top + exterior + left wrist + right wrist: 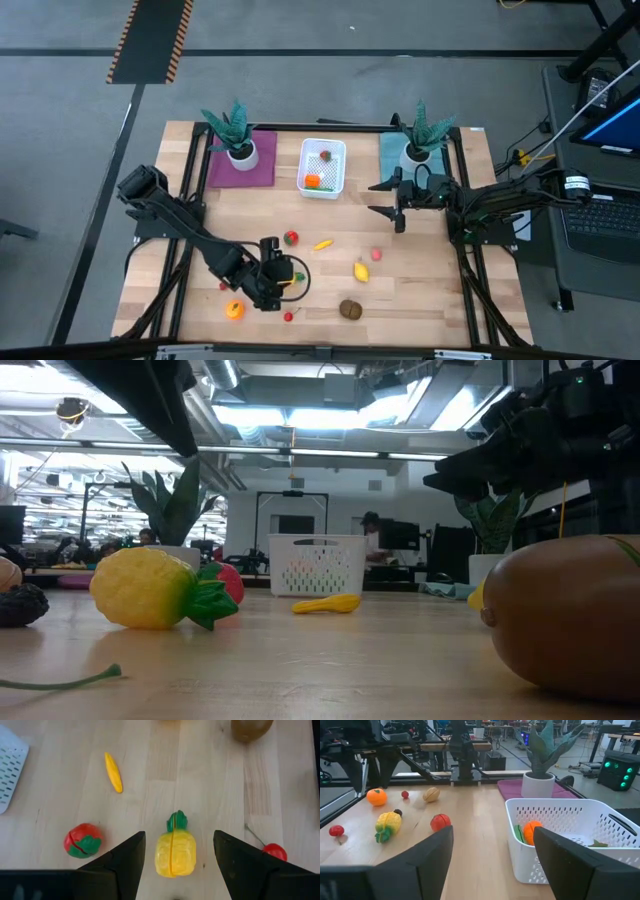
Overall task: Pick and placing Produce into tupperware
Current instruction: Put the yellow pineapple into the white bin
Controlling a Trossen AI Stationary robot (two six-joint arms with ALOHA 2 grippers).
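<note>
A yellow knobbly fruit with a green top (174,851) lies on the table near the front edge (150,588). My left gripper (179,840) hangs open above it (285,275), one finger on either side and clear of it. Around it lie a red fruit (82,840), a yellow banana (113,771), a brown kiwi (250,726) and a cherry (274,851). The white tupperware (305,165) stands at the back and holds an orange piece (532,831) and some green. My right gripper (493,832) waits open and level beside the tub (378,198).
Two teal plants in white pots (233,135) (425,135) stand on a purple mat (255,172) and a teal mat (390,155) on either side of the tub. A lemon (361,270), a pink fruit (377,254) and an orange (235,310) lie loose on the wood.
</note>
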